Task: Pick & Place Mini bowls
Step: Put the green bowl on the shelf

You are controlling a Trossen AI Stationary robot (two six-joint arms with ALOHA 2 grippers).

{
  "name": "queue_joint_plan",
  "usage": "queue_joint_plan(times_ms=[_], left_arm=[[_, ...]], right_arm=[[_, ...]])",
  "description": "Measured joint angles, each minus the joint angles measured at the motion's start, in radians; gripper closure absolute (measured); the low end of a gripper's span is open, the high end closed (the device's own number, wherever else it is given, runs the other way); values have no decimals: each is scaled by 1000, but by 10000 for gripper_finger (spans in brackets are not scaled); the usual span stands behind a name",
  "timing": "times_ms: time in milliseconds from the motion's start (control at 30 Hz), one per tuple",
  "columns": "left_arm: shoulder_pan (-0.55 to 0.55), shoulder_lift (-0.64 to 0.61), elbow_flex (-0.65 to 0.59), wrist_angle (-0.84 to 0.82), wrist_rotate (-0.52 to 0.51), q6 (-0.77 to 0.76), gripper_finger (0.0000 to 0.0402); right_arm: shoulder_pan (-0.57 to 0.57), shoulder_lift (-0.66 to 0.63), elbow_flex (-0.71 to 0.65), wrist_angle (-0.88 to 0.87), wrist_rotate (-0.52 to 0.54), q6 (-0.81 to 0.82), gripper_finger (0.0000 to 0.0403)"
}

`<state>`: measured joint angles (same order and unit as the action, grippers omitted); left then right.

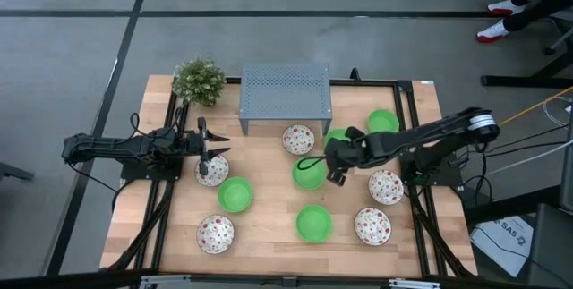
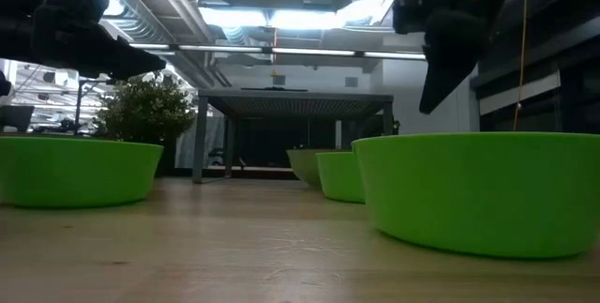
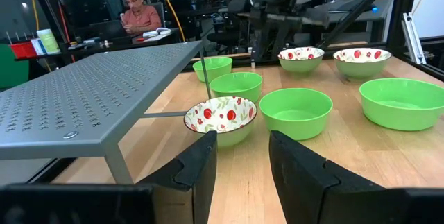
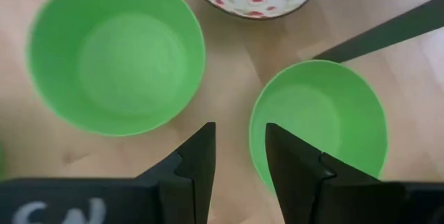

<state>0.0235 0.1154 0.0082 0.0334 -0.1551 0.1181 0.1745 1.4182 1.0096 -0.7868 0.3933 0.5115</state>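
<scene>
From above I see ten bowls spread over the table (image 1: 269, 226); my right gripper (image 1: 337, 174) hangs beside a green bowl (image 1: 309, 174) mid-table, my left gripper (image 1: 208, 157) over a speckled bowl (image 1: 212, 171) near the plant (image 1: 199, 80). The low view shows green bowls up close. Left wrist: fingers (image 3: 201, 172) slightly apart, holding nothing, stand (image 3: 83, 99) alongside. Right wrist: fingers (image 4: 198, 161) narrowly parted, empty, between two green bowls.

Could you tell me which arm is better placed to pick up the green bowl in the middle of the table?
The right. Its gripper hangs open right beside that green bowl, while the left gripper is across the table over a patterned bowl.
</scene>
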Motion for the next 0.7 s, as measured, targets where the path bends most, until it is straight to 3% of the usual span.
queue_joint_plan(times_ms=[700], left_arm=[[0,0,0,0,0,0,274]], right_arm=[[-51,220,-2,-12,68,-23,276]])
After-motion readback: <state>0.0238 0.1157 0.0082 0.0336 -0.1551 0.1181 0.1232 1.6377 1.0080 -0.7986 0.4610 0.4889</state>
